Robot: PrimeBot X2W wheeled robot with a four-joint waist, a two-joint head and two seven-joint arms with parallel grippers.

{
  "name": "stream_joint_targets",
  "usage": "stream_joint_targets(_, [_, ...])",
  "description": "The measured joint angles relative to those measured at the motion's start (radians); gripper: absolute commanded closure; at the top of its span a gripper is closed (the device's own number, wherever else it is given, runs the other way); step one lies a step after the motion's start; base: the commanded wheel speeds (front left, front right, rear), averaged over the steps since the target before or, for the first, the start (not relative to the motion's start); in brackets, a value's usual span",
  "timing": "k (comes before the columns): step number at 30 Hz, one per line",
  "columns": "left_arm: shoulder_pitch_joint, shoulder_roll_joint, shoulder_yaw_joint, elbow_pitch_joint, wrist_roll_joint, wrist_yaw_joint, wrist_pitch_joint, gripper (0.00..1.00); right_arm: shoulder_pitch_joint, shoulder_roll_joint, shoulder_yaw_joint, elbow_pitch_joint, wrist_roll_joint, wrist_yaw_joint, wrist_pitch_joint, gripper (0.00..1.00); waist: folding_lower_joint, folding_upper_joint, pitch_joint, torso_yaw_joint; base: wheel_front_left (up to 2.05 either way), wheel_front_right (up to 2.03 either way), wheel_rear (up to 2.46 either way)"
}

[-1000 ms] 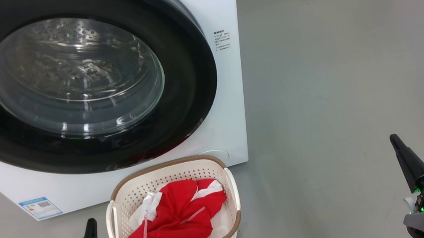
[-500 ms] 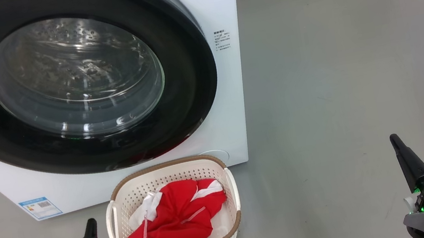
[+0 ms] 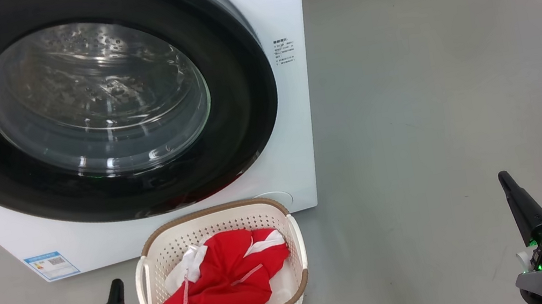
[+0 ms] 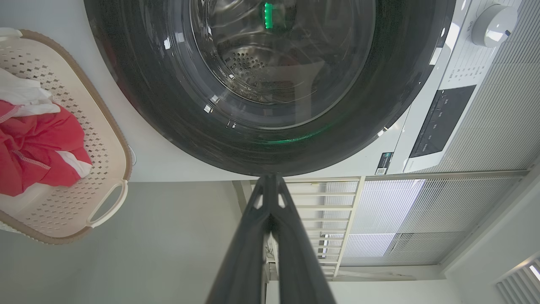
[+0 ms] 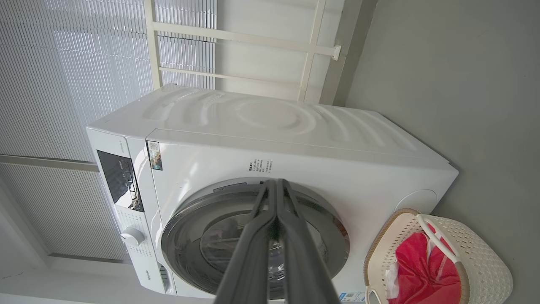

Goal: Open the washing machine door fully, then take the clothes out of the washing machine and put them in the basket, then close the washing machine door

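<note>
Head view: left tool [image 3: 117,284] and right tool [image 3: 503,179] pressed together, empty; clothes [image 3: 226,284] lie in the basket [image 3: 212,209].

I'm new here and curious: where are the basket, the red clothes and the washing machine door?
basket [image 3: 217,224], head view, perforated back wall.
clothes [image 3: 226,284], head view, middle of the red fabric.
washing machine door [image 3: 245,123], head view, black rim at right.

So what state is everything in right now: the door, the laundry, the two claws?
washing machine door, shut.
washing machine, drum looks empty through the glass.
clothes, piled in the basket.
basket, upright, in front of the machine.
left gripper, shut, empty.
right gripper, shut, empty.
</note>
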Motion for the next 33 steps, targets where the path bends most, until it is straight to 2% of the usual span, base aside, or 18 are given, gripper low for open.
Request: stream_joint_targets(33, [0.000,0.000,0.000,0.000,0.000,0.000,0.000,1.00,0.000,0.000,0.000,0.000,0.000,0.000,0.000,1.00,0.0000,0.0000,0.000,0.000,0.00,0.00,0.00])
